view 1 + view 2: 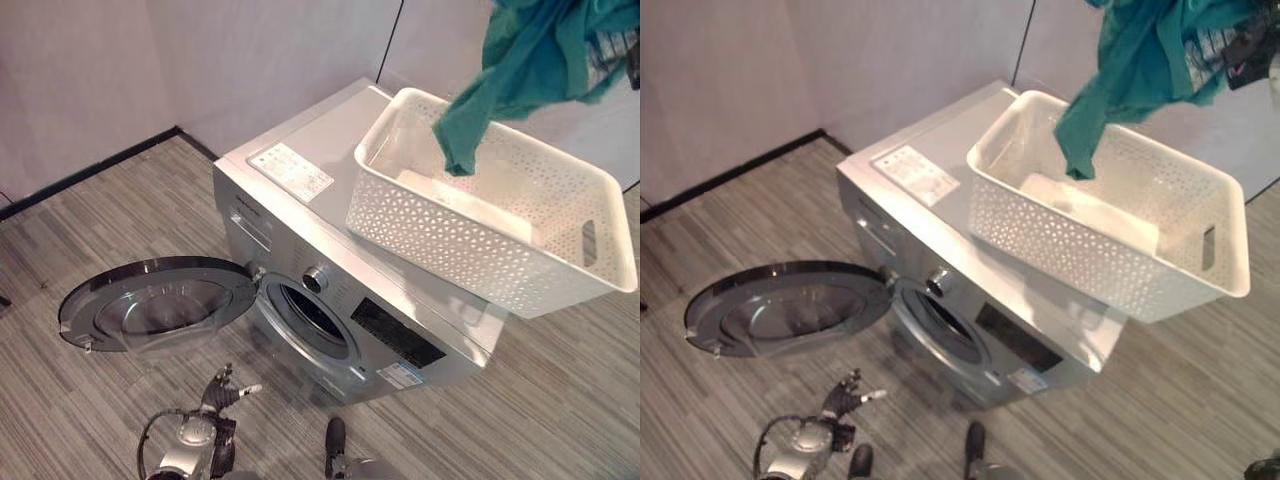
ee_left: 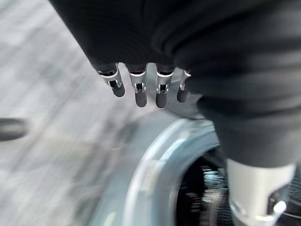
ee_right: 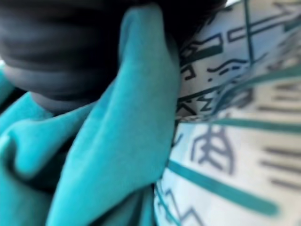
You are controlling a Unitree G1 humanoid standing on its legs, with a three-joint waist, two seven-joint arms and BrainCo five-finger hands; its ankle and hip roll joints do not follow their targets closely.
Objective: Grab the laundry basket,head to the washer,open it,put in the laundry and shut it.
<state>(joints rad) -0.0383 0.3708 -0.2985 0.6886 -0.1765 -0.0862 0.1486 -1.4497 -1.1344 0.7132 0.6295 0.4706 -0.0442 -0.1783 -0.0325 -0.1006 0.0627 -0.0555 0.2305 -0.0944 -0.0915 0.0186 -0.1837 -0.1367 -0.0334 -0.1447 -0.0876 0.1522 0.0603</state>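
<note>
With the basket [image 1: 480, 230] on the washer [image 1: 330, 300] and its door [image 1: 155, 305] open, the right hand [image 1: 1250, 45], fingers hidden in teal laundry [image 1: 530, 60], must next carry it down to the drum while the left hand [image 2: 141, 87] moves low down, wide open.

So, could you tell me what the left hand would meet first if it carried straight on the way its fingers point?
Probably the floor beside the washer door; depth is unclear.

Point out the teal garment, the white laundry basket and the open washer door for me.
teal garment [image 1: 520, 70], left eye view, on the hanging fold above the basket.
white laundry basket [image 1: 450, 235], left eye view, on its perforated near wall.
washer door [image 1: 155, 305], left eye view, on the glass of the door swung open.
</note>
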